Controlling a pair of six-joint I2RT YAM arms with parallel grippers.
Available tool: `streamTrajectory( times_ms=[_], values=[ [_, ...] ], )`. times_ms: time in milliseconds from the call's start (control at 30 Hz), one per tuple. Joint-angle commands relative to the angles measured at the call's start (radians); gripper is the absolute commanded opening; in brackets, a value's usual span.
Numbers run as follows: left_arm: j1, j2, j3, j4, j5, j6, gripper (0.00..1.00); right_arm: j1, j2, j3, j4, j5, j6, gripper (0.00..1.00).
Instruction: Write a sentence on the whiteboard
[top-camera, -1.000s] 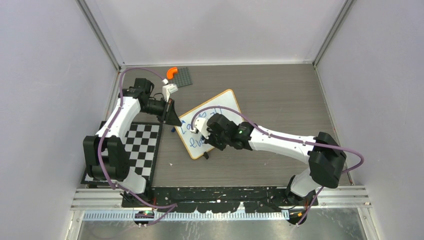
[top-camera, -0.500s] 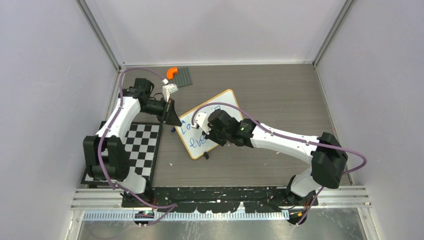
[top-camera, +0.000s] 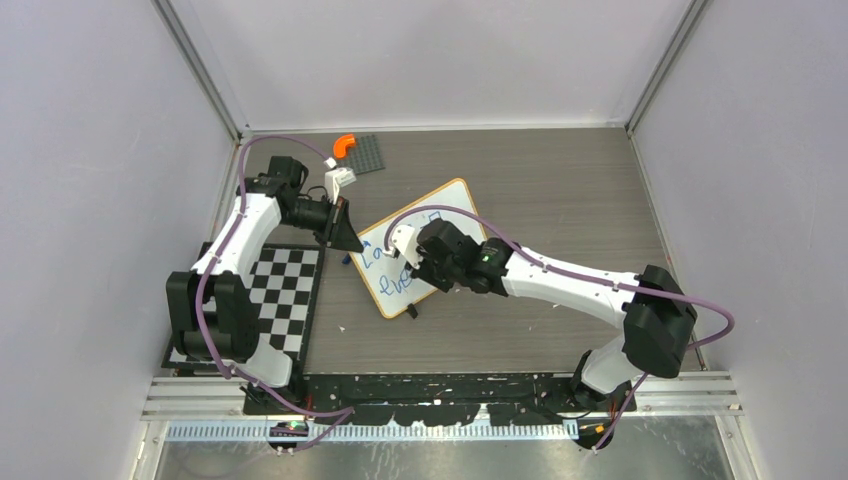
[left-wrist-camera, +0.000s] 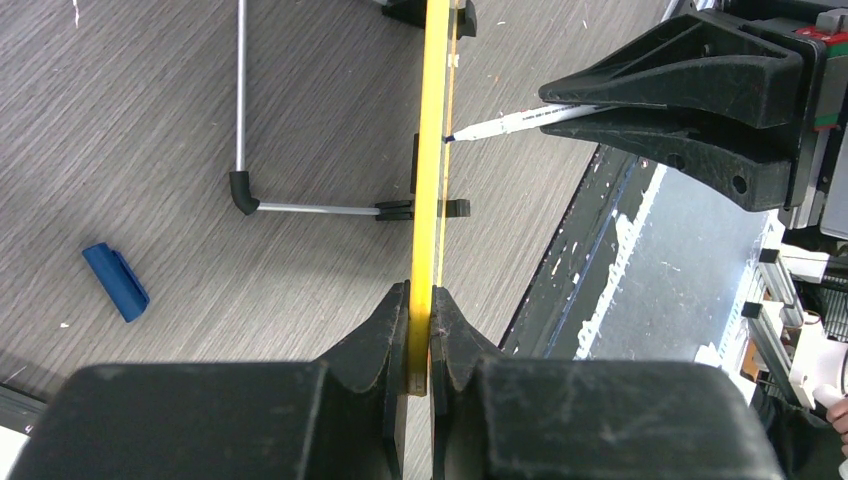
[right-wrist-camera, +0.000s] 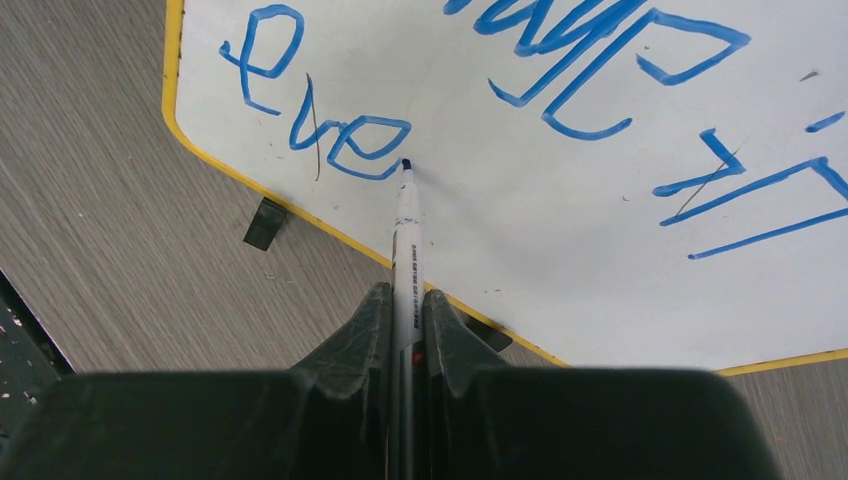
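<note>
The whiteboard stands tilted mid-table, its rim yellow-tan. In the left wrist view it shows edge-on as a thin yellow strip. My left gripper is shut on its edge. My right gripper is shut on a white marker, also seen in the left wrist view. The marker tip touches the board face just after "eve" of the sentence. An upper line of blue writing runs above it. In the top view my right gripper covers part of the text.
A blue marker cap lies on the table behind the board. A bent metal stand leg props the board. A checkerboard mat lies at the left. A dark studded plate with an orange piece sits at the back.
My right gripper with the marker has moved a little up and to the right along the lower line of writing. The left arm and the board have not moved.
</note>
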Motion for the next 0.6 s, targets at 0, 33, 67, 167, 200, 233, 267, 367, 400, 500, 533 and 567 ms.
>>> streamTrajectory(
  times_ms=[0, 33, 67, 167, 200, 233, 267, 367, 400, 500, 533, 567],
  values=[
    [0.001, -0.017, 0.008, 0.004, -0.017, 0.013, 0.0, -0.016, -0.025, -0.036, 0.052, 0.033, 0.0, 0.0],
    [0.001, -0.018, 0.008, 0.005, -0.016, 0.013, 0.0, -0.015, -0.024, -0.043, 0.05, 0.029, 0.004, 0.0],
    [0.001, -0.017, 0.008, 0.004, -0.017, 0.013, 0.0, -0.014, -0.026, -0.049, 0.048, 0.025, 0.008, 0.0],
    [0.002, -0.018, 0.006, 0.004, -0.017, 0.013, 0.0, -0.014, -0.021, -0.058, 0.048, 0.009, 0.023, 0.0],
    [0.002, -0.019, 0.007, 0.005, -0.017, 0.013, 0.0, -0.013, -0.019, -0.058, 0.048, 0.006, 0.025, 0.0],
    [0.001, -0.02, 0.006, 0.004, -0.018, 0.013, 0.0, -0.011, -0.019, -0.058, 0.046, 0.002, 0.025, 0.0],
    [0.002, -0.02, 0.006, 0.005, -0.019, 0.012, 0.0, -0.01, -0.018, -0.057, 0.045, 0.0, 0.023, 0.0],
    [0.001, -0.02, 0.007, 0.003, -0.021, 0.013, 0.0, -0.007, -0.024, -0.044, 0.039, -0.011, 0.023, 0.0],
    [0.002, -0.02, 0.007, 0.003, -0.021, 0.012, 0.0, -0.006, -0.025, -0.038, 0.039, -0.01, 0.022, 0.0],
    [0.001, -0.02, 0.008, 0.003, -0.019, 0.011, 0.0, -0.008, -0.026, -0.014, 0.042, 0.015, 0.014, 0.0],
    [0.001, -0.02, 0.008, 0.003, -0.02, 0.011, 0.0, -0.012, -0.027, -0.006, 0.043, 0.018, 0.014, 0.0],
    [0.002, -0.021, 0.009, 0.003, -0.02, 0.012, 0.0, -0.019, -0.028, 0.004, 0.042, 0.013, 0.016, 0.0]
  ],
)
